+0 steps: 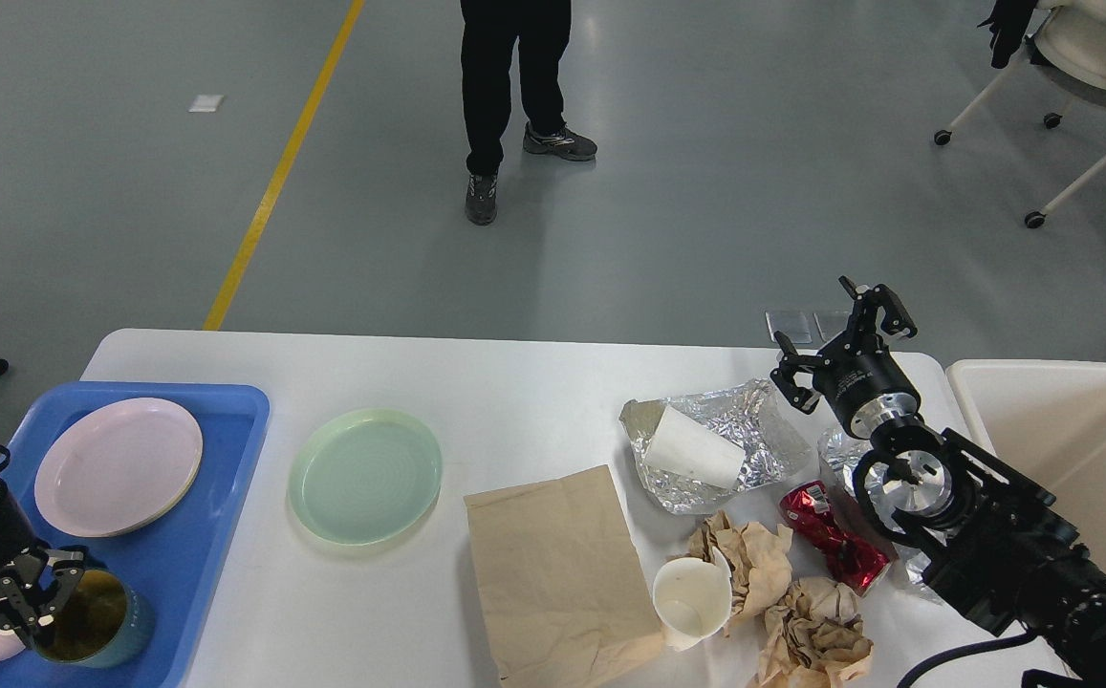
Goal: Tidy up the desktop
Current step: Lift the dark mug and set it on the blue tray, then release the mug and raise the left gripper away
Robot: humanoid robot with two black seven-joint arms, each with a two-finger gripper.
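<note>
White matte desktop [533, 382], rounded corners

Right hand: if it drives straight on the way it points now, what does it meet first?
Nothing, as far as this view shows. The right hand is open and points up and away past the desktop's far edge, toward bare floor. Depth is unclear.

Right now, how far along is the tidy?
Done: pink plate sits in the blue tray. In hand: left gripper holds the teal cup low over the tray. Left: green plate, paper bag, foil, red can and paper cups on the desktop; right gripper open, empty.
</note>
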